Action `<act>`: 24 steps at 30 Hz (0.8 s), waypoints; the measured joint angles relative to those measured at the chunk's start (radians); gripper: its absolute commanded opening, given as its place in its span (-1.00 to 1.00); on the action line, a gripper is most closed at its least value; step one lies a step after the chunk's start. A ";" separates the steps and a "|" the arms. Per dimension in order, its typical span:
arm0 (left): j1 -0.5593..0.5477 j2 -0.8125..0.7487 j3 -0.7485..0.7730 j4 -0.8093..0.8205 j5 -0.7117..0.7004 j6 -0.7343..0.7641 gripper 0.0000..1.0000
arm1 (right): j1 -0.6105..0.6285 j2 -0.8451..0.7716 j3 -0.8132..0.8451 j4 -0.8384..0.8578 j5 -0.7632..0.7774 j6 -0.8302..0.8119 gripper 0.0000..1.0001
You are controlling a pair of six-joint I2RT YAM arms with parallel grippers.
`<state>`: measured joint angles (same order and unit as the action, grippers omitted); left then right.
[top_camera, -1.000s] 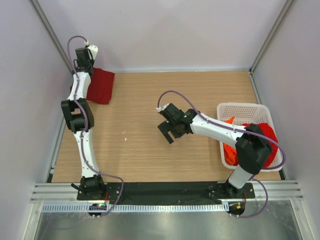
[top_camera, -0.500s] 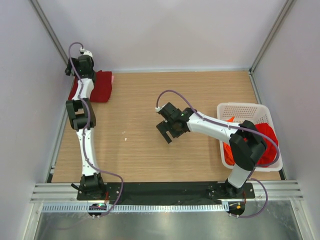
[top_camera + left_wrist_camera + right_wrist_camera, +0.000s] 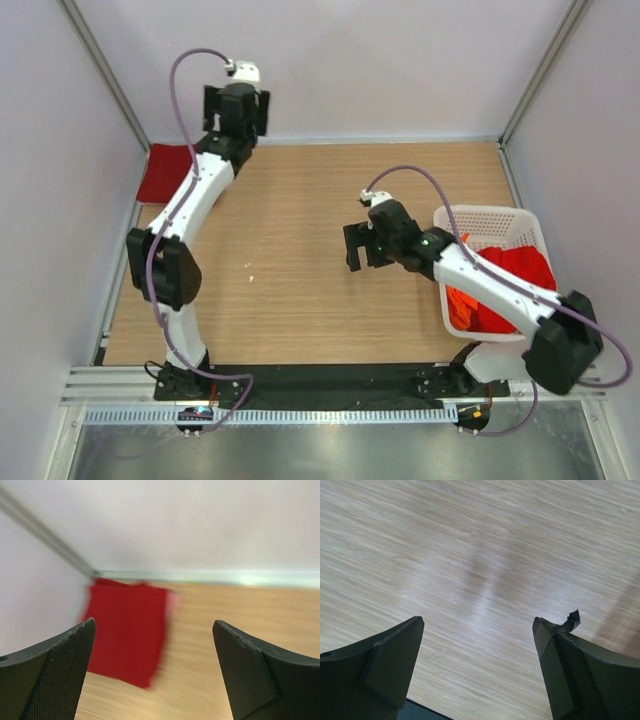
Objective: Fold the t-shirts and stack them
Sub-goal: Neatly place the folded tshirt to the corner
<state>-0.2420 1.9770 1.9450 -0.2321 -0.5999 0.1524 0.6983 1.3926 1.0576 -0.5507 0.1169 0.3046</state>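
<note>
Two claws (image 3: 155,645) (image 3: 477,640) open, maroon t-shirt (image 3: 163,175) folded

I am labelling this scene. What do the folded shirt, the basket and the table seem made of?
The folded shirt: soft matte cloth, dark red; it lies flat and limp. The basket: probably white plastic; thin slotted walls. The table: wood or wood-look laminate, smooth; fine grain lines show.

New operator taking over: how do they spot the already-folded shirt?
Find the wooden table's far left corner. The flat, folded dark red cloth t-shirt lies there; the bright red and orange shirts are heaped in the white slotted plastic basket on the right.
</note>
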 measured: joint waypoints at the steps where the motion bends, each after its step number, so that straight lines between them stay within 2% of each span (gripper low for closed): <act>1: -0.052 -0.052 -0.040 -0.031 0.023 -0.059 1.00 | 0.000 -0.060 -0.039 0.023 -0.006 0.021 0.99; 3: -0.145 -0.153 -0.130 -0.092 0.082 -0.179 1.00 | 0.000 -0.174 -0.123 0.082 -0.023 0.067 1.00; 6: -0.247 -0.320 -0.354 -0.135 0.137 -0.333 0.99 | 0.001 -0.305 -0.239 0.153 -0.040 0.131 0.99; 15: -0.617 -0.924 -1.103 -0.186 0.200 -0.804 1.00 | 0.000 -0.582 -0.658 0.378 -0.095 0.454 0.99; 19: -0.642 -1.289 -1.372 -0.144 0.217 -1.004 1.00 | 0.000 -0.665 -0.745 0.377 -0.079 0.554 1.00; 24: -0.641 -1.689 -1.596 -0.114 0.233 -1.189 1.00 | 0.000 -0.781 -0.791 0.377 -0.055 0.640 1.00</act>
<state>-0.8833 0.2882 0.3489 -0.3458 -0.3672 -1.0370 0.6983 0.6117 0.2668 -0.1738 0.0616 0.9443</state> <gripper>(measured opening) 0.996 0.996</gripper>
